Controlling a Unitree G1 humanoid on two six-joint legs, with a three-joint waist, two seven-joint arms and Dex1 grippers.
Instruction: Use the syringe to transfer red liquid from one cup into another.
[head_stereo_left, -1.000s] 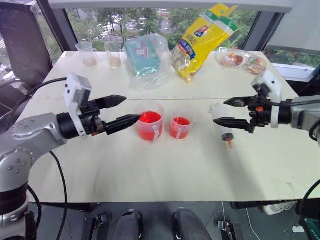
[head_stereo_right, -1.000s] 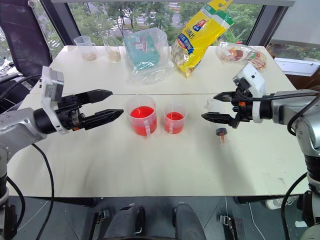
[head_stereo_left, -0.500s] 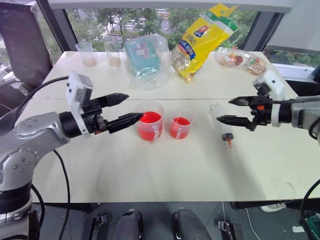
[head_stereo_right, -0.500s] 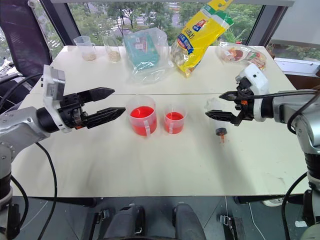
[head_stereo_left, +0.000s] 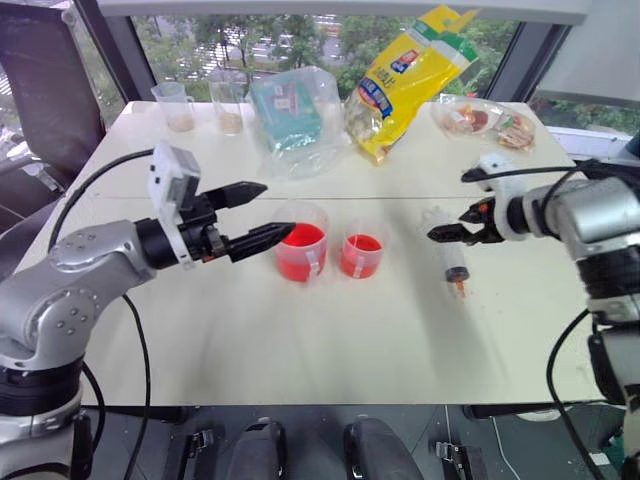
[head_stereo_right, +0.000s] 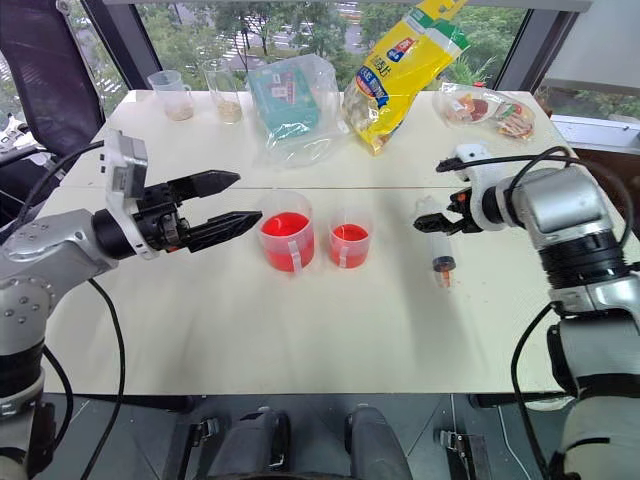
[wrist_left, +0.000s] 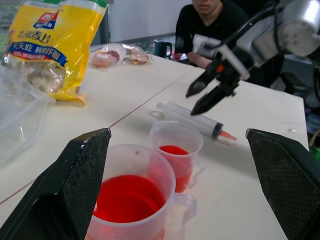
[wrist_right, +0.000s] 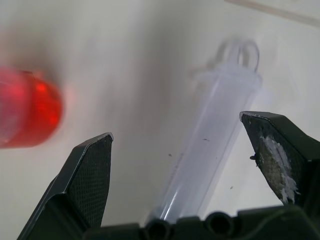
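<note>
The task is only beginning: the syringe (head_stereo_left: 449, 252) is lying untouched on the bench (head_stereo_left: 330, 330) right of centre, the right claw (head_stereo_left: 452, 226) is hanging wide above it, and the left claw (head_stereo_left: 262, 212) is waiting wide beside the larger cup (head_stereo_left: 300, 242).

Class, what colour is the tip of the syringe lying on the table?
Orange-red. The syringe tip shows best in the left wrist view.

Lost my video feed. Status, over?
Both grippers open, empty. Right gripper above syringe, which lies flat on table. Left gripper beside larger cup. Nothing blocking.
</note>
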